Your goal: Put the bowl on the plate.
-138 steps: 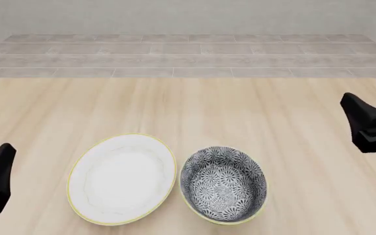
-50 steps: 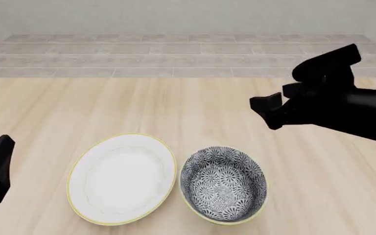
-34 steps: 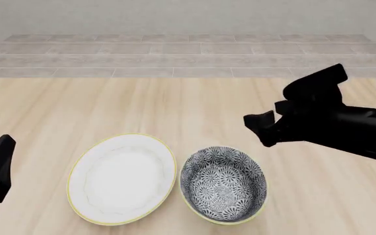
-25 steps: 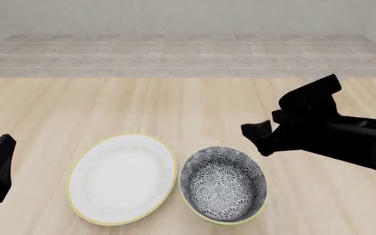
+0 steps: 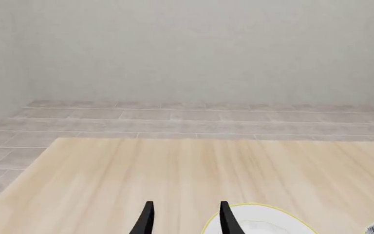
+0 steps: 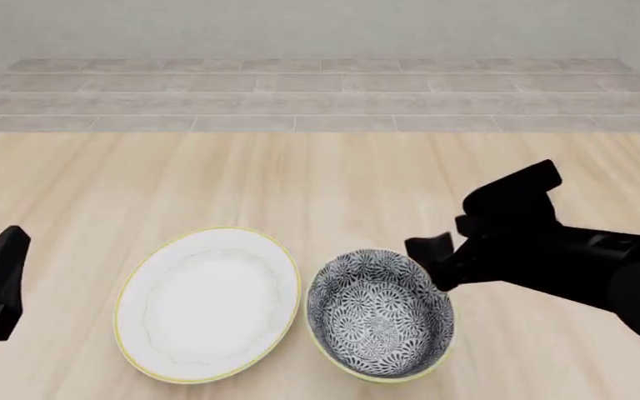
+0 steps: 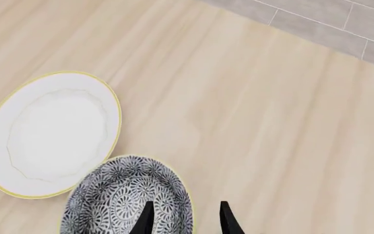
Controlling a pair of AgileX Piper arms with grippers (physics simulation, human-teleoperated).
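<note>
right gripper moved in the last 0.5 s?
Yes. In the front view the right gripper has dropped toward the near table edge, closing on the bowl, which sits unmoved beside the plate.

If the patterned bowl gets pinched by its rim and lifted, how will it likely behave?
The bowl looks rigid and glazed, so probably slippery. Pinched at one side of its thin rim by the right gripper, it may tilt. Its round, deep shape suggests it would slide rather than tip if nudged.

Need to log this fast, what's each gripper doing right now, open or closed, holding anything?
Left gripper: open, holding nothing, beside the plate.
Right gripper: open, holding nothing, over the rim of the bowl.
</note>
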